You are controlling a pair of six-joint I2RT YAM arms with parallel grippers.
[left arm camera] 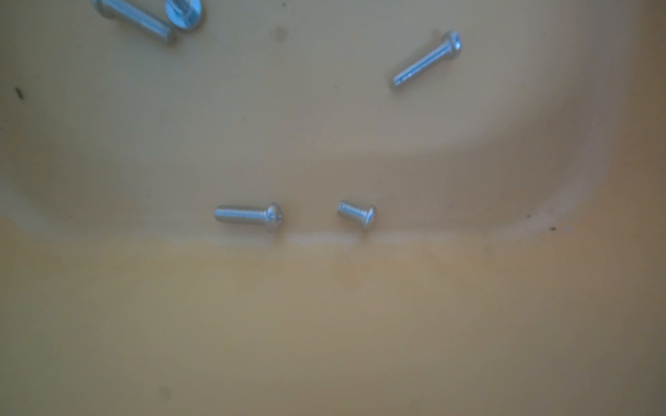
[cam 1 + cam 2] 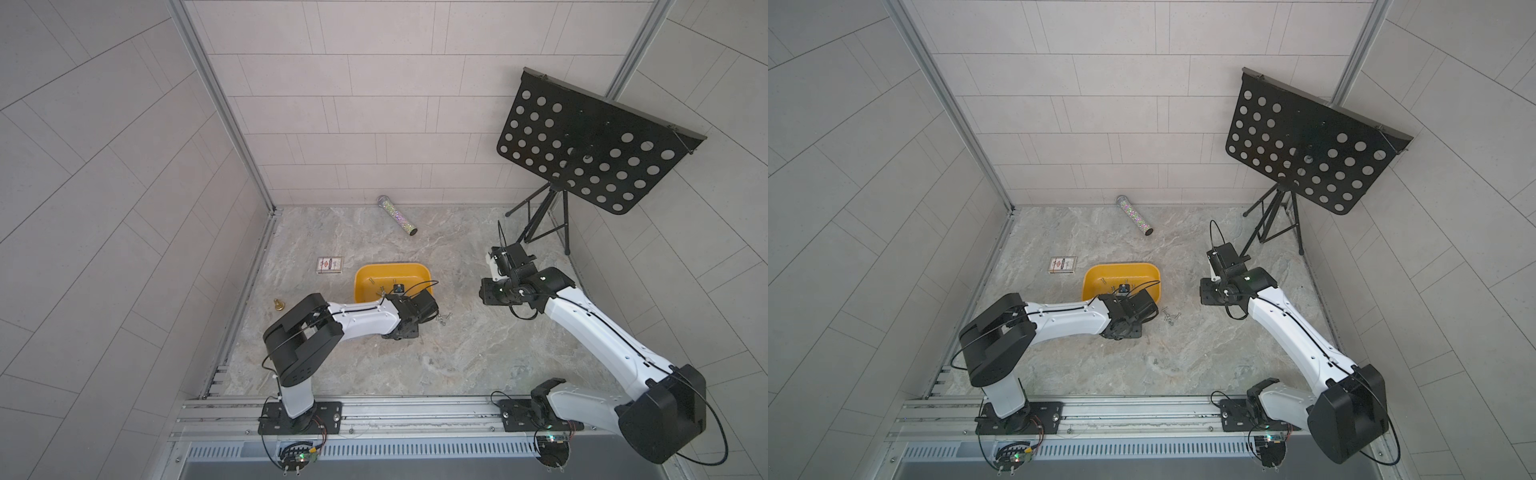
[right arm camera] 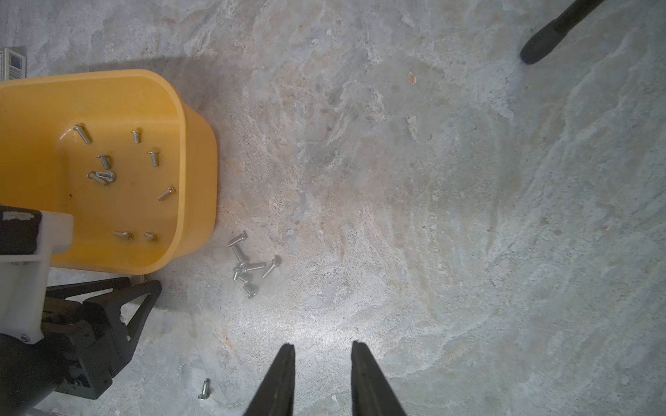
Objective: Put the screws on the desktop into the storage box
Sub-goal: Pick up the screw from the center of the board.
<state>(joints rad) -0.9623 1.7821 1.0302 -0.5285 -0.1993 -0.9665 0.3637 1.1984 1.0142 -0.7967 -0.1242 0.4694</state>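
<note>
Right end effector [image 3: 322,378] hangs spread, empty, above the bench [image 3: 432,180]. Left end effector [image 3: 144,288], grip unreadable, sits by the box [image 3: 187,144]: likely drop-off. Next you pinch one from the heaped screws [image 3: 248,266].

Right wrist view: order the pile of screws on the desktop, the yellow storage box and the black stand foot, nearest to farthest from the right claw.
1. Pile of screws, on the desktop just ahead of the right claw.
2. Storage box, beyond the pile, on the robot's left.
3. Stand foot, well beyond both, at the view's edge.
</note>
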